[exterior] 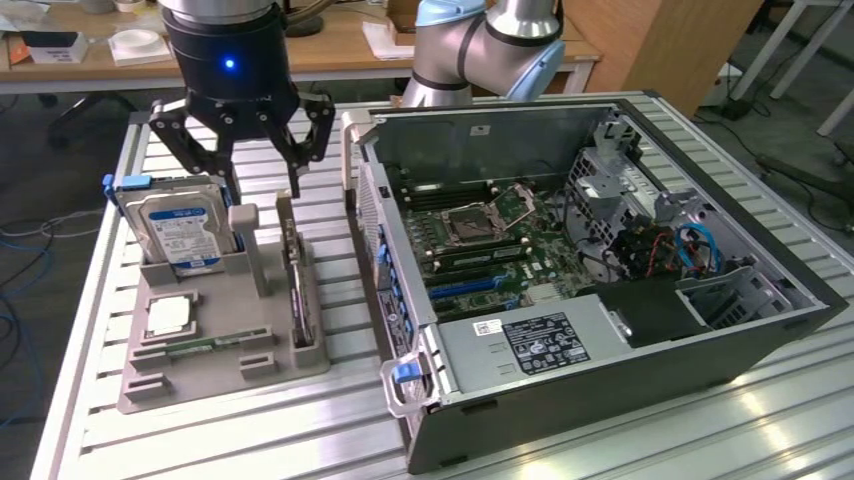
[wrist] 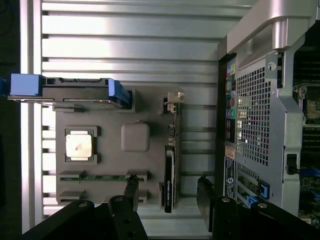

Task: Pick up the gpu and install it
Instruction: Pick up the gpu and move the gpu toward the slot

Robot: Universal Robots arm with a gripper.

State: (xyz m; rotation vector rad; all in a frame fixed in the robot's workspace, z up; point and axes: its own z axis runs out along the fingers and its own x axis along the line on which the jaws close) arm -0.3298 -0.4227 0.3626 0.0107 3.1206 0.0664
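Tool (exterior: 263,190) pointing straight down, jaws spread wide; arm (exterior: 481,50) bent behind it

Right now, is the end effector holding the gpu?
No, the open end effector hovers above the gpu, which stands on edge in the gray holder.

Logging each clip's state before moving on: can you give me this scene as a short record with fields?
claw: open, empty, hovering over the grey holder
gpu: on edge in the holder's slot, not grasped
hard drive: upright in the same holder
computer case: open, motherboard exposed, gpu not installed
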